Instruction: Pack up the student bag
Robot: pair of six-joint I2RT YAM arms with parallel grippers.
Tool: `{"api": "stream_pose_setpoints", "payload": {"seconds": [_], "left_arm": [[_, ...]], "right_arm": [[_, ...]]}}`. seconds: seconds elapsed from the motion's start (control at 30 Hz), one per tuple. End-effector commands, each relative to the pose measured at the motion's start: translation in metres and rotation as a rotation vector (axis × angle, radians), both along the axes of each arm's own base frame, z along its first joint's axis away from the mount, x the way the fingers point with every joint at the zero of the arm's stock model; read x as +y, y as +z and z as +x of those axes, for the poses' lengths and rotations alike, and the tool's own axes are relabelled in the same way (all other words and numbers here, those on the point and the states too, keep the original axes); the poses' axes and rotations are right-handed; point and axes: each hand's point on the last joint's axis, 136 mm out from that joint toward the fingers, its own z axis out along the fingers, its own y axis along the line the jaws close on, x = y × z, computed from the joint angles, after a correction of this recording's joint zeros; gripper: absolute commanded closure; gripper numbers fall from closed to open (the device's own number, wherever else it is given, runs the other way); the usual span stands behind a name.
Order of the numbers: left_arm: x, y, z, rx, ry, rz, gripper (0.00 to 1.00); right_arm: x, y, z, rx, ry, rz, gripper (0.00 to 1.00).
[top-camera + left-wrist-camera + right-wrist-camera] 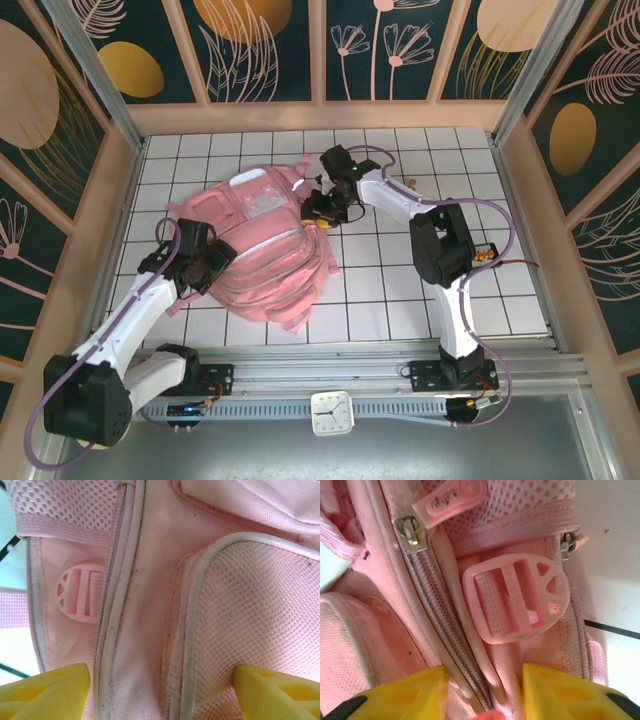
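Left fingers [45, 692]: spread wide over the bag's [150, 555] mesh pocket [260, 605], holding nothing.
Right fingers [560, 690]: astride a zip seam [440, 630]; whether they pinch it, cannot tell.
Buckle [515, 600]: pink, flat on the bag, clearest from the right wrist.
Bag overhead [260, 260]: on the worktop [400, 290] between both arms; zips too small to make out.

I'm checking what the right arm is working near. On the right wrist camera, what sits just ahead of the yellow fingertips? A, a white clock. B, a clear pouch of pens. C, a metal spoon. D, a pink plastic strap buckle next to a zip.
D: a pink plastic strap buckle lies on the student bag beside a zip, just ahead of the right gripper.
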Motion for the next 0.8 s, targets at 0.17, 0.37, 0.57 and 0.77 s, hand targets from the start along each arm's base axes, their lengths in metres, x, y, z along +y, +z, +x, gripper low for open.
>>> {"api": "stream_pose_setpoints", "payload": {"seconds": [0.17, 0.37, 0.57, 0.77], "left_arm": [[0.011, 0.009, 0.061, -0.096, -0.113, 0.1, 0.27], [0.008, 0.017, 0.114, -0.134, -0.272, 0.194, 0.26], [0.004, 0.049, 0.126, -0.126, -0.312, 0.184, 0.24], [-0.028, 0.067, 0.075, -0.106, -0.225, -0.129, 0.24]], "right_arm": [[0.001, -0.01, -0.024, 0.051, 0.018, -0.028, 0.64], [0.024, -0.021, -0.074, 0.117, 0.075, 0.005, 0.64], [0.001, -0.018, -0.078, 0.088, 0.053, -0.02, 0.62], [-0.042, 0.009, -0.053, -0.149, 0.138, -0.12, 0.57]]}}
